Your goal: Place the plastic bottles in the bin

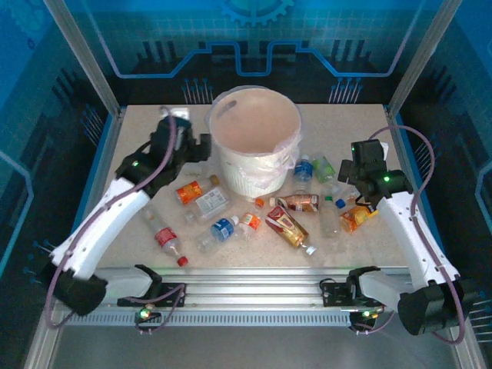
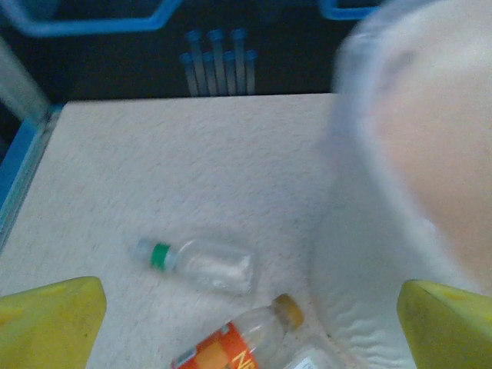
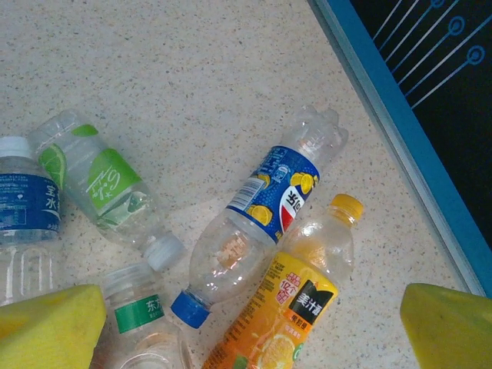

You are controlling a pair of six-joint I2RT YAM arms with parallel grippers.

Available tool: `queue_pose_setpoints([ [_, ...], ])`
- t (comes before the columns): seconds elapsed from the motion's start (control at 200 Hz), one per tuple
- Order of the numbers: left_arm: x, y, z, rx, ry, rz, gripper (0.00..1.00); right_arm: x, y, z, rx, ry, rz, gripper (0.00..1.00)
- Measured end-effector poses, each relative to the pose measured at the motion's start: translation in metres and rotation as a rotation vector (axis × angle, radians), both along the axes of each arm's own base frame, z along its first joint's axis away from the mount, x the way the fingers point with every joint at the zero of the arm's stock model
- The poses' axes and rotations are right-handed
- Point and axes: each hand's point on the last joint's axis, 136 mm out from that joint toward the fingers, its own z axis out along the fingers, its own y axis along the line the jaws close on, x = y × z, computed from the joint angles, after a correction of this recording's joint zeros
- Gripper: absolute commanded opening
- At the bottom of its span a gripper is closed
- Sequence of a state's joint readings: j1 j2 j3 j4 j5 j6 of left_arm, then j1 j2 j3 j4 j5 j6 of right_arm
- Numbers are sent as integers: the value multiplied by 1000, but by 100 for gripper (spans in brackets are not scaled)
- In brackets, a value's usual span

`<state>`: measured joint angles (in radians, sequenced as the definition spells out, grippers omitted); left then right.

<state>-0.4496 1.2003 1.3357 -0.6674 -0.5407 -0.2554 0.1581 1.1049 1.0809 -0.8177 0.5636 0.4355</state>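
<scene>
The bin stands at the back middle of the table, a large white bucket with a pinkish liner; its blurred wall fills the right of the left wrist view. Several plastic bottles lie scattered in front of it. My left gripper hangs open and empty beside the bin's left rim, above a clear bottle with a green band and an orange-labelled bottle. My right gripper is open over a blue-labelled bottle, an orange juice bottle and a green-labelled bottle. Nothing is between its fingers.
A blue raised border runs along the table's right edge, close to the right-hand bottles. Metal frame posts stand at the back corners. A slotted rail crosses the near edge between the arm bases. Bare tabletop lies left of the bin.
</scene>
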Motion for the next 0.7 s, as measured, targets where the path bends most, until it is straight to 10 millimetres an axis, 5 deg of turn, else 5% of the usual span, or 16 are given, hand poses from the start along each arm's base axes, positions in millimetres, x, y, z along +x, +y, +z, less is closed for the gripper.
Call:
queue_pose_setpoints([
  [0.135,-51,60,-24,-159,12,243,99,3,2,3,3,-17,12,100],
  [0.3,-107,104,-70,-290,81,474,99,5,4,5,13,-32,22,100],
  [0.7,-137,105,-186,-384,460,624,99,11,8,-6,26,-6,35,100],
])
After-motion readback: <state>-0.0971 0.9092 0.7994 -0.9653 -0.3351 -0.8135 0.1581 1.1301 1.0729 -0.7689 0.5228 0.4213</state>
